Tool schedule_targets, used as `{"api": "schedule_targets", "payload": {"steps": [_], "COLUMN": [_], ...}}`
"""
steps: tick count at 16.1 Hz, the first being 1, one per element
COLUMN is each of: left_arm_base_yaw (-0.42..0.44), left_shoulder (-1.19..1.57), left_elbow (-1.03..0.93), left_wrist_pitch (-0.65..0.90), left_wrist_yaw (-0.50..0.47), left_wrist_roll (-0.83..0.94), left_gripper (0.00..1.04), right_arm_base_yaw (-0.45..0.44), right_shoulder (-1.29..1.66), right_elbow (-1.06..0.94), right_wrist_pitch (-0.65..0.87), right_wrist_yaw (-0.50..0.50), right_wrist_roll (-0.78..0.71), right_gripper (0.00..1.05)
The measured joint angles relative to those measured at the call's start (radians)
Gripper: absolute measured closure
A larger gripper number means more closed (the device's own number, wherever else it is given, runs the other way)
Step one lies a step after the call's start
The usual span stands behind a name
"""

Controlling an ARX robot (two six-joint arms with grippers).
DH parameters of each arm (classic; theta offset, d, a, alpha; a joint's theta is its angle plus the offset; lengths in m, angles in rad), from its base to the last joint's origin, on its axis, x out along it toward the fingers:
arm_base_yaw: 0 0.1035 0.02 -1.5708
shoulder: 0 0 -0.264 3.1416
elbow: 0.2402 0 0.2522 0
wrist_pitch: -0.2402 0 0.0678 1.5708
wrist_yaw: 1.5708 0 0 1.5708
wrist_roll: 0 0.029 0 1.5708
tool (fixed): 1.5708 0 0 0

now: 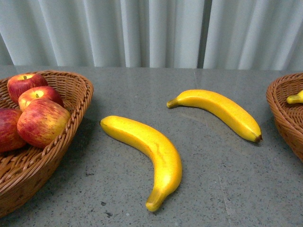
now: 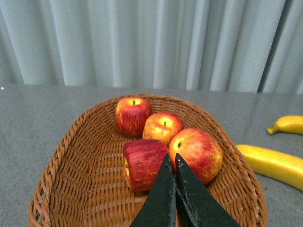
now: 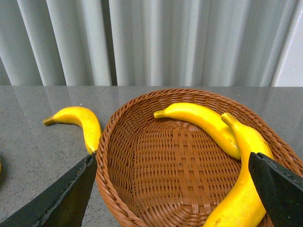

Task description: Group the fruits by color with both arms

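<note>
Two yellow bananas lie on the grey table in the front view: a near one (image 1: 149, 153) and a far one (image 1: 220, 109). Several red apples (image 1: 41, 120) sit in the left wicker basket (image 1: 78, 101). In the left wrist view my left gripper (image 2: 171, 161) is shut and empty, above the basket (image 2: 71, 161), just in front of two of the apples (image 2: 144, 163). In the right wrist view my right gripper (image 3: 173, 163) is open and empty over the right basket (image 3: 180, 161), which holds two bananas (image 3: 203, 120). Neither arm shows in the front view.
The right basket's rim (image 1: 279, 111) shows at the front view's right edge with a banana tip (image 1: 294, 98) inside. A pale pleated curtain (image 1: 151, 33) hangs behind the table. Both table bananas show in the left wrist view (image 2: 274, 163); one shows in the right wrist view (image 3: 80, 123).
</note>
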Motion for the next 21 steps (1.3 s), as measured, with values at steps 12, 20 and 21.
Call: {"api": "schedule_targets", "payload": {"steps": [12, 20, 21], "left_arm_base_yaw": [0.0, 0.0, 0.0], "left_shoulder": [-0.19, -0.19, -0.19], "left_elbow": [0.001, 0.001, 0.001], "left_wrist_pitch": [-0.209, -0.209, -0.209], "left_wrist_yaw": [0.0, 0.0, 0.0], "left_wrist_roll": [0.002, 0.003, 0.003], "left_gripper": [1.03, 0.28, 0.17], "right_arm_base_yaw": [0.0, 0.0, 0.0], "right_shoulder": [0.0, 0.0, 0.0], "right_elbow": [0.0, 0.0, 0.0], "right_wrist_pitch": [0.0, 0.0, 0.0], "right_wrist_yaw": [0.0, 0.0, 0.0], "right_wrist_roll": [0.0, 0.0, 0.0], "right_gripper": [0.06, 0.06, 0.06]}}
